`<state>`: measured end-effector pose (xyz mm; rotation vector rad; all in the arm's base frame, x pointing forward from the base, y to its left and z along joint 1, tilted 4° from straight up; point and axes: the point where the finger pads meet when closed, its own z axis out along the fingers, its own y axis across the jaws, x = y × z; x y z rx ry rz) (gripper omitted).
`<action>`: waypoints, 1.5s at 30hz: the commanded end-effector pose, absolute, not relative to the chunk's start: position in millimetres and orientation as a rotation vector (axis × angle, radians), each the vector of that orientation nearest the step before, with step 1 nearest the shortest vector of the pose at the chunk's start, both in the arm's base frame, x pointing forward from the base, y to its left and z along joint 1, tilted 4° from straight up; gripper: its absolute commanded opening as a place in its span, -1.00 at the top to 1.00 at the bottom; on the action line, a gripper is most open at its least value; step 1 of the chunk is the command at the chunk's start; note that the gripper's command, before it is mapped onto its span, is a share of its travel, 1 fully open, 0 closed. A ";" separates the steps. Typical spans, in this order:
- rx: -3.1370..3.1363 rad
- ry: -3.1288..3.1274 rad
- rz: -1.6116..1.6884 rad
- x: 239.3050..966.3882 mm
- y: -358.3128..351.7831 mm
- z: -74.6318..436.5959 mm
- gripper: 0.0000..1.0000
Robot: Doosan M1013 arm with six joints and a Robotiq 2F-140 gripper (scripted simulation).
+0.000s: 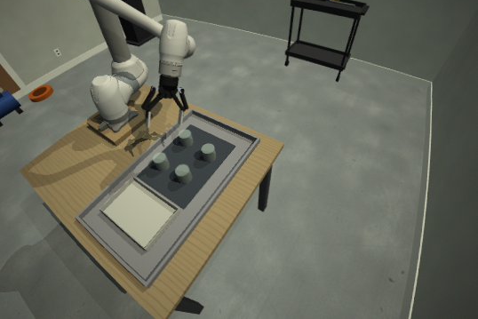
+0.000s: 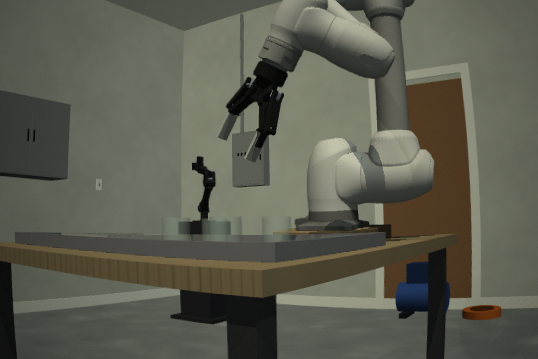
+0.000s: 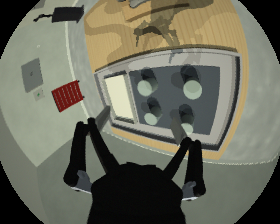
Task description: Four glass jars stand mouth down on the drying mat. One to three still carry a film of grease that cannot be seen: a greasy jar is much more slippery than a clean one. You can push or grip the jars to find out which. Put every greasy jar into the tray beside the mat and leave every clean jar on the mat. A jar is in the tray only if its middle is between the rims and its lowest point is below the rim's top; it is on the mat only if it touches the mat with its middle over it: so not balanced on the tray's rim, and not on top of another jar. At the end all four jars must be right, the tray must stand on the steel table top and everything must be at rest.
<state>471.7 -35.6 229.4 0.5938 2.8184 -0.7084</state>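
Observation:
Four pale green jars stand mouth down on the dark mat [image 1: 192, 191] [image 3: 212, 82]. One jar [image 1: 161, 161] [image 3: 145, 88] is beside the tray on the robot's side, another [image 1: 183, 173] [image 3: 151, 118] beside the tray on the far side. A third jar [image 1: 186, 138] [image 3: 192, 90] is farther from the tray on the robot's side, and a fourth [image 1: 208, 152] [image 3: 186, 129] is across from it, partly behind a finger in the wrist view. The cream tray [image 1: 138, 213] [image 3: 119, 97] is empty. My gripper [image 1: 164, 123] [image 2: 237, 148] [image 3: 141, 117] is open and empty, high above the table.
The steel table top [image 1: 107, 235] with its raised rim carries mat and tray. It lies on a wooden table [image 1: 213, 222] [image 2: 200, 272]. The robot's base [image 1: 111, 107] [image 2: 330, 190] stands beside it. A black cart [image 1: 326, 9] stands away from the table.

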 end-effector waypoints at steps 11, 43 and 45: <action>0.382 2.958 -0.401 499.6 -35.0 231.2 -1.00; 0.082 3.080 0.046 536.0 -35.2 232.9 1.00; 0.082 3.080 0.046 536.0 -35.2 232.9 1.00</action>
